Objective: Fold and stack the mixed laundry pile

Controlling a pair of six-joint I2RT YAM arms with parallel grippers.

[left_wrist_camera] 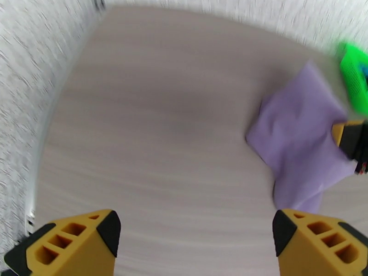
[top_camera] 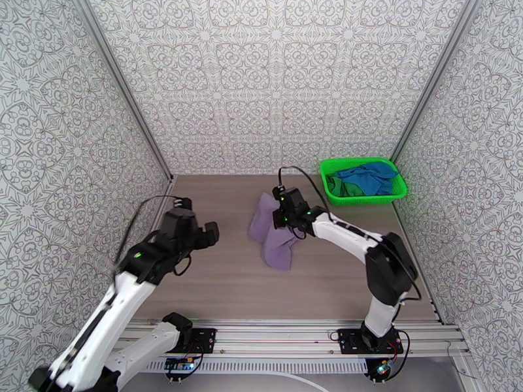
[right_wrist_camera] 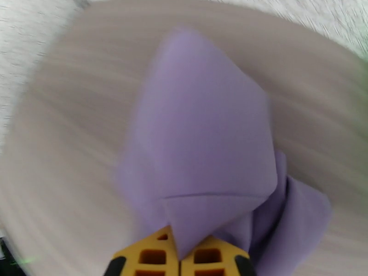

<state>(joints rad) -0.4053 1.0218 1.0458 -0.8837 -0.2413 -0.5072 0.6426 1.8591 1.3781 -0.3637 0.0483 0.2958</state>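
The lavender-grey garment [top_camera: 270,233] lies loosely folded on the wooden table's middle. In the right wrist view a folded corner of the lavender-grey garment [right_wrist_camera: 202,134] runs between the yellow fingers [right_wrist_camera: 152,256] of my right gripper [right_wrist_camera: 180,254], whose jaws stand nearly together on it. From above, my right gripper [top_camera: 281,219] sits at the cloth's right edge. My left gripper [top_camera: 199,222] hovers open to the left of the cloth, holding nothing. Its fingers [left_wrist_camera: 73,244] stand wide apart over bare table, with the lavender-grey garment [left_wrist_camera: 299,134] ahead on the right. The bright blue garment [top_camera: 369,178] and the dark green one [top_camera: 337,186] lie in the basket.
The bright green mesh basket [top_camera: 366,199] stands at the back right corner, against the patterned walls. Its edge, the basket [left_wrist_camera: 354,79], also appears at the far right of the left wrist view. Bare wooden table [top_camera: 216,282] stretches in front of and left of the cloth.
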